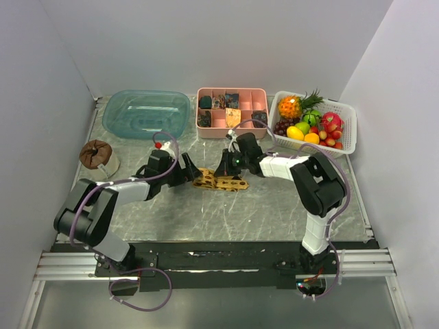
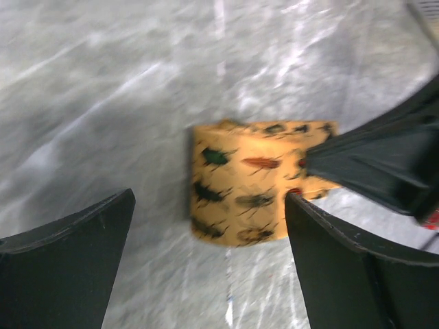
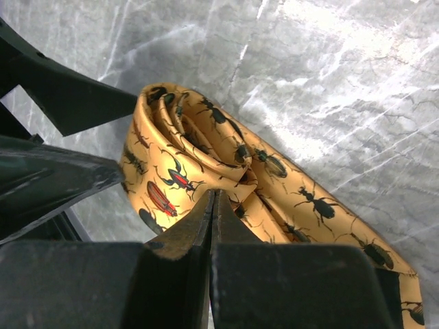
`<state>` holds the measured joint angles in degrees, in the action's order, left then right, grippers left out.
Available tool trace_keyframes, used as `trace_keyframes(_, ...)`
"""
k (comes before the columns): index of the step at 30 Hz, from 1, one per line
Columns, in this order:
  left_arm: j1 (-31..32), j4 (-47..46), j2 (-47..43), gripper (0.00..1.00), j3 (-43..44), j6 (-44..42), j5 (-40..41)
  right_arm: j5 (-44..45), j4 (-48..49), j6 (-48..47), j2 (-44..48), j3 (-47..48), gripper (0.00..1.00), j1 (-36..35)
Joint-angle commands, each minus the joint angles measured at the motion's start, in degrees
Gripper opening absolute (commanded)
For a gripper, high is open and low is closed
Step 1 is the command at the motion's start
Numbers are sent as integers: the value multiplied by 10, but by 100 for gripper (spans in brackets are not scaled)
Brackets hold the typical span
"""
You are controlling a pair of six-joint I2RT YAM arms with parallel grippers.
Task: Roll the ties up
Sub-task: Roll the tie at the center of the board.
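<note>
Robotics lab test cell

A left arm (image 1: 116, 188) and a right arm (image 1: 312, 181) stand on an aluminium rail (image 1: 219, 264) at a marble-patterned table (image 1: 274, 209) boxed in by plain white panels (image 1: 219, 48), among staged props: tie (image 1: 221, 182), blue tub (image 1: 110, 120), pink tray (image 1: 232, 89), fruit basket (image 1: 348, 113).

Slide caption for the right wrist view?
Right end effector, shut, tip against a partly rolled yellow beetle-print tie on the marbled grey table.

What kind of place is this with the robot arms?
Probably a robot test booth in a lab: a left arm and right arm are bolted to a marble-look table, plain white walls box it in, and practice props sit out, like a fruit basket and a pink divided tray.
</note>
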<state>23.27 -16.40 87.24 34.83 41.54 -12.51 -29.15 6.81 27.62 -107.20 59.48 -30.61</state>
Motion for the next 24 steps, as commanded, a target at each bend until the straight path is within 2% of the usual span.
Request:
trace_keyframes(1, -2, -126, 36, 96, -6, 22, -79, 11, 5, -1, -15, 23, 0, -5)
trace_keyframes(13, -3, -243, 115, 84, -24, 78, -128, 18, -7, -5, -21, 32, 0, -7)
trace_keyframes(18, -2, -277, 117, 73, -30, 100, -132, 19, -5, -3, -18, 30, 0, -8)
trace_keyframes(19, -2, -277, 115, 68, -29, 101, -132, 19, -5, -2, -19, 32, 0, -9)
trace_keyframes(24, -3, -282, 102, 59, -31, 105, -120, 22, -2, -3, -21, 35, 0, -19)
